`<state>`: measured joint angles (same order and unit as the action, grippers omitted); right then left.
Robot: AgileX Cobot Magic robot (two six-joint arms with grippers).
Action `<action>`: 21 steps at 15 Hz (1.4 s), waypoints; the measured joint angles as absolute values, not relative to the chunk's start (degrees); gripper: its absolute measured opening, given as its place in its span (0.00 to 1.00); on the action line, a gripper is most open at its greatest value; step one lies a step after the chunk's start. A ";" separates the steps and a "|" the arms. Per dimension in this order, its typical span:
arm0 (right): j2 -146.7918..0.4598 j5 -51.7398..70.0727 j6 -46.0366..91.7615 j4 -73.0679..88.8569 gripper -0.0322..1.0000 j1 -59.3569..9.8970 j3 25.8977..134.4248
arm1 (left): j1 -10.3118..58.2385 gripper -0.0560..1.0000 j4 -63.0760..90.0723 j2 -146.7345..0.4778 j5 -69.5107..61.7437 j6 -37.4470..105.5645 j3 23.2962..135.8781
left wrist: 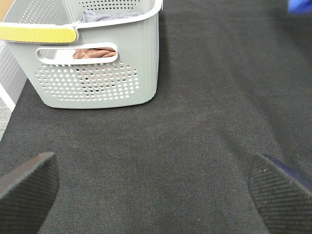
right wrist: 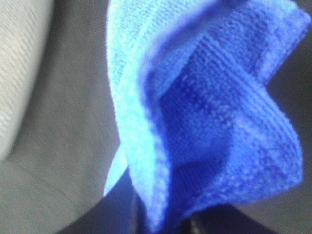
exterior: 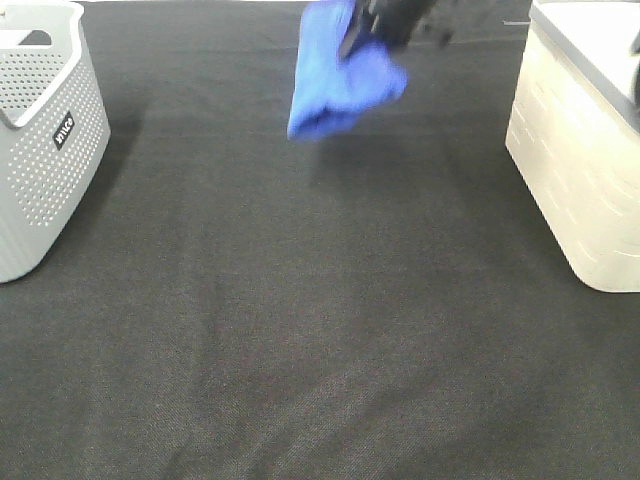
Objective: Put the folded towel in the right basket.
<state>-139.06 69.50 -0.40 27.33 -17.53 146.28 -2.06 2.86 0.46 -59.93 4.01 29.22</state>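
Observation:
A blue folded towel (exterior: 340, 75) hangs in the air at the top centre of the high view, held by my right gripper (exterior: 385, 25), which is shut on its upper part. The towel fills the right wrist view (right wrist: 209, 117) above the blurred fingertips. The right basket (exterior: 580, 150) is cream-white and stands at the right edge, apart from the towel. My left gripper (left wrist: 151, 187) is open and empty, low over the black cloth; it is out of the high view.
A grey perforated basket (exterior: 40, 130) stands at the left edge; in the left wrist view (left wrist: 97, 78) it holds brown and grey cloth. Black cloth (exterior: 320, 330) covers the table. A grey rim runs along the top of the right basket.

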 joint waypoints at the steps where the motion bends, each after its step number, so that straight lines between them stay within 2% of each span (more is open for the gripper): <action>1: -135.96 69.61 -0.46 26.30 0.19 -15.76 146.33 | -2.06 0.99 2.86 0.46 -59.93 4.01 29.22; 3: -132.75 69.67 -0.46 24.58 0.19 -13.35 146.33 | -2.06 0.99 2.86 0.46 -59.93 4.01 29.22; 7: -122.38 69.61 -0.63 19.82 0.19 4.01 145.47 | -2.06 0.99 2.86 0.46 -59.93 4.01 29.22; 10: -121.47 69.61 -0.63 18.28 0.19 14.44 134.59 | -2.06 0.99 2.81 0.46 -59.93 4.01 29.22; 13: -121.47 70.07 -0.63 12.32 0.20 15.99 124.45 | -2.06 0.99 2.81 0.46 -59.93 4.01 29.22; 14: -121.75 70.19 -1.15 9.45 0.34 15.93 122.73 | -2.06 0.99 2.81 0.46 -59.93 4.01 29.22; 15: -122.10 70.24 -1.55 7.73 0.61 15.87 122.21 | -2.06 0.99 2.81 0.46 -59.93 4.01 29.22; 16: -122.15 70.24 -1.55 7.10 0.81 15.87 122.15 | -2.06 0.99 2.81 0.46 -59.93 4.01 29.22; 17: -122.10 70.24 -1.55 7.56 0.92 15.87 122.15 | -2.06 0.99 2.81 0.46 -59.93 4.01 29.22; 21: -120.38 70.24 -1.55 7.73 0.96 13.58 122.10 | -2.06 0.99 2.81 0.46 -59.93 4.01 29.22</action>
